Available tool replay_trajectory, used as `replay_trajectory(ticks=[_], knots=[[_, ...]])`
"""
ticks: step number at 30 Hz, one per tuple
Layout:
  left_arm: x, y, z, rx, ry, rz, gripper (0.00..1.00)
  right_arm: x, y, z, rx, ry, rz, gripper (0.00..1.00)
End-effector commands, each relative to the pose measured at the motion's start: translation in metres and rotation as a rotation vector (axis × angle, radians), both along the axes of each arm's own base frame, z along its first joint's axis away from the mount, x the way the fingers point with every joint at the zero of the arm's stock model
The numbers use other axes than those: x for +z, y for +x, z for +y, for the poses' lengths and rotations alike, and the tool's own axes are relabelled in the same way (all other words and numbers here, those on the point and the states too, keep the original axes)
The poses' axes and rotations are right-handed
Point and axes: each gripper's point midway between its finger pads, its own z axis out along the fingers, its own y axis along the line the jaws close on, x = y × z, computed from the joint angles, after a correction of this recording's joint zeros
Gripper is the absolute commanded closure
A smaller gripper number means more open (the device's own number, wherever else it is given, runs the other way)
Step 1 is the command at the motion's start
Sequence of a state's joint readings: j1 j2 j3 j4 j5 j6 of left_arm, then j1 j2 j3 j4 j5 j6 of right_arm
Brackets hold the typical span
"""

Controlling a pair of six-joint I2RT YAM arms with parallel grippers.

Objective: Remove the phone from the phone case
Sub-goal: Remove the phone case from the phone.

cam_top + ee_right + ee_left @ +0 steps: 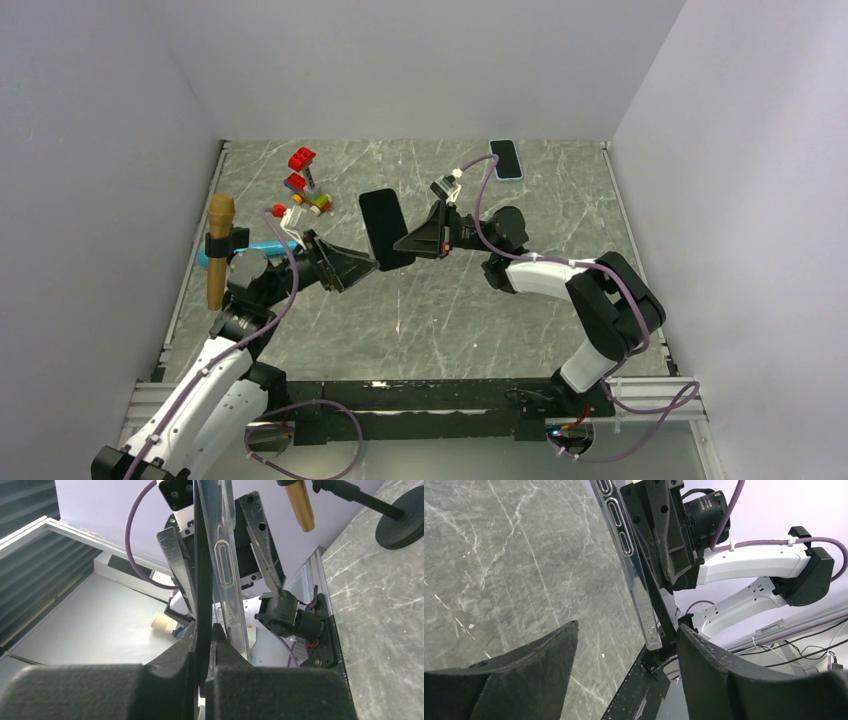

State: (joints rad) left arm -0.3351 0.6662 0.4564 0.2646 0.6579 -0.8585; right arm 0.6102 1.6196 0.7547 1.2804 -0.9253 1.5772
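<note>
Grey marbled table under me, plain pale walls boxing it in on three sides. From the top camera I see the phone raised off the table at its middle, standing between both arms. The right gripper meets it from the right and the left gripper reaches its lower end from the left. A second handset with a blue rim lies at the far edge. Red toy blocks sit far left, and a gold microphone stands at the left edge.

From above I can't read the jaws, but the wrist cameras settle it. The right wrist view shows the right claw pinched tight on the thin black slab of the phone. The clear phone case runs just beside that slab and leans away from it toward the bottom.

On the left wrist view, the left claw gapes wide. Its two dark fingers sit on either side of the case's lower end. Whether either finger touches the case I can't tell.
</note>
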Motion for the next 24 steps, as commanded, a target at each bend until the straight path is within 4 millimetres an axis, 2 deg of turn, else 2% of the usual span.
replay_trajectory(ticks=[1, 2, 4, 7, 9, 13, 15, 17, 24], knots=[[0.005, -0.002, 0.002, 0.005, -0.002, -0.040, 0.30, 0.035, -0.007, -0.009, -0.023, 0.113, -0.117, 1.00], [0.004, -0.002, 0.002, 0.009, -0.003, -0.037, 0.34, 0.035, -0.007, -0.009, -0.022, 0.117, -0.117, 1.00], [0.005, -0.003, 0.003, 0.012, -0.010, -0.045, 0.34, 0.036, -0.008, -0.010, -0.021, 0.119, -0.119, 1.00], [0.005, -0.004, 0.006, 0.030, 0.000, -0.048, 0.19, 0.035, -0.009, -0.010, -0.022, 0.112, -0.122, 1.00], [0.004, -0.003, 0.008, 0.043, 0.012, -0.045, 0.16, 0.036, -0.009, -0.010, -0.022, 0.113, -0.125, 1.00], [0.007, -0.002, 0.005, 0.030, -0.002, -0.052, 0.21, 0.039, -0.010, -0.010, -0.022, 0.117, -0.132, 1.00], [0.006, 0.000, 0.003, 0.018, -0.011, -0.038, 0.29, 0.039, -0.010, -0.010, -0.020, 0.120, -0.131, 1.00], [0.007, 0.001, 0.001, 0.008, -0.017, -0.036, 0.33, 0.040, -0.010, -0.010, -0.022, 0.126, -0.131, 1.00], [0.010, 0.007, 0.001, 0.023, -0.010, -0.035, 0.34, 0.041, -0.013, -0.009, -0.014, 0.124, -0.136, 1.00]])
